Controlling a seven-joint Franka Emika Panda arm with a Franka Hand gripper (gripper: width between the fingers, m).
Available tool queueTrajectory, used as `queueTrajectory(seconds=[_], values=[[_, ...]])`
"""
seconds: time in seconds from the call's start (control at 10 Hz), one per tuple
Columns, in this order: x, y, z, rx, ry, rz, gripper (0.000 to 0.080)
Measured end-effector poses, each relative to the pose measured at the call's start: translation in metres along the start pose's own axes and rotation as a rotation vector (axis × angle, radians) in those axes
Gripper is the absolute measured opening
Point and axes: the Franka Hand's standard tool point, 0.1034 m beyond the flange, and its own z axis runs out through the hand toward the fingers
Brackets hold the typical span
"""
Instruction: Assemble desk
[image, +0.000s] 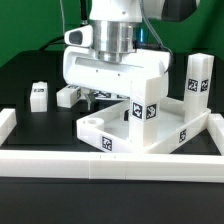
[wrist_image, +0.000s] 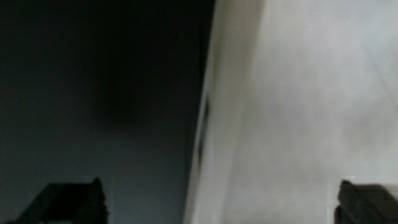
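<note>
Robotics laboratory bench. A robot arm (image: 115, 40) stands at twelve o'clock over a black table (image: 15, 85) before a green backdrop (image: 30, 25); a white rail (image: 100, 165) fences it at six o'clock; white parts, such as the leg (image: 39, 95) at nine o'clock, bear printed tags.

No word, number or brand can be read. The only signs are black-white square tags (image: 140, 111) — they stand on the tabletop (image: 150, 138), on the upright leg (image: 197, 78) and on the small leg (image: 39, 95). The wrist view is too blurred to tell.
</note>
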Motion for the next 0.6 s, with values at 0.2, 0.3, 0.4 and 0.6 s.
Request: queueTrajectory(seconds=[0.2,0.3,0.4,0.6], values=[[-0.0012,0.0005,0.0021,-0.003,-0.002,-0.001,0.0649],[-0.0002,-0.0004,0.0014,-0.001,-0.001,-0.001,0.0511],[-0.0006,-0.0001,0.002,-0.002,-0.002,-0.002,0.0371],[-0.0005,0.0001,0.0021,-0.002,-0.002,-0.001,0.0236]])
